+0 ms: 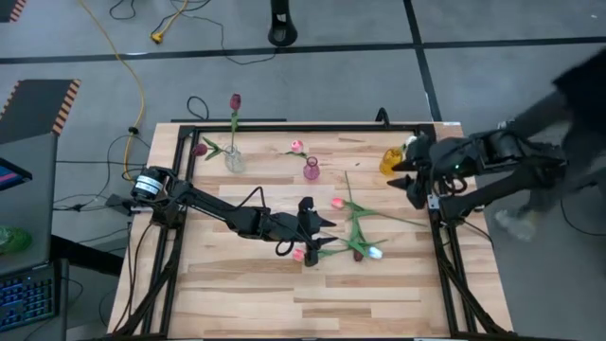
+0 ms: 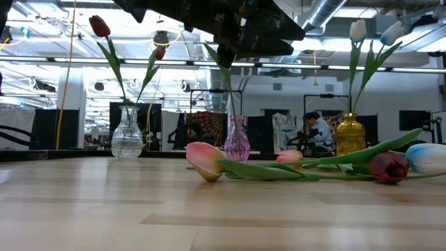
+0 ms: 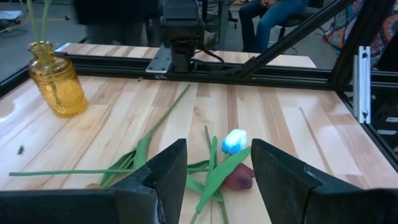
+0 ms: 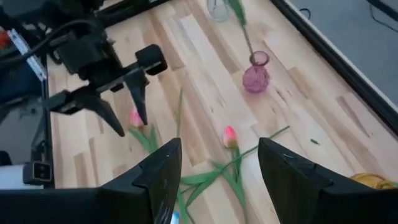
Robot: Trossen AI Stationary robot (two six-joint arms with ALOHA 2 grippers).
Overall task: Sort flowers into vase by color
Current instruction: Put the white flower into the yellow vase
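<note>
Wooden table (image 1: 237, 284): it is carrying three vases along its far side and four loose tulips near its middle.
Left gripper (image 1: 325, 233): it is hovering over the loose tulips with its fingers spread apart, gripping nothing.
Right gripper (image 1: 402, 175): it is moving at the right edge, just beside the amber vase, fingers parted and empty.
Clear glass vase (image 1: 234, 160): it is holding two dark red tulips (image 1: 235, 99).
Amber glass vase (image 2: 350, 134): it is holding white tulips (image 2: 358, 30).
Purple glass vase (image 1: 311, 170): it is holding one pink tulip (image 1: 296, 146).
Loose pink tulips: one (image 1: 337, 202) is lying towards the purple vase, another (image 1: 299, 254) below the left gripper.
Loose dark red tulip (image 1: 358, 254): it is lying touching the loose white tulip (image 1: 375, 252), stems crossing.
Progress: by my count five or so are sitting sorted and four are waiting, so the job is looking a little over half done.
</note>
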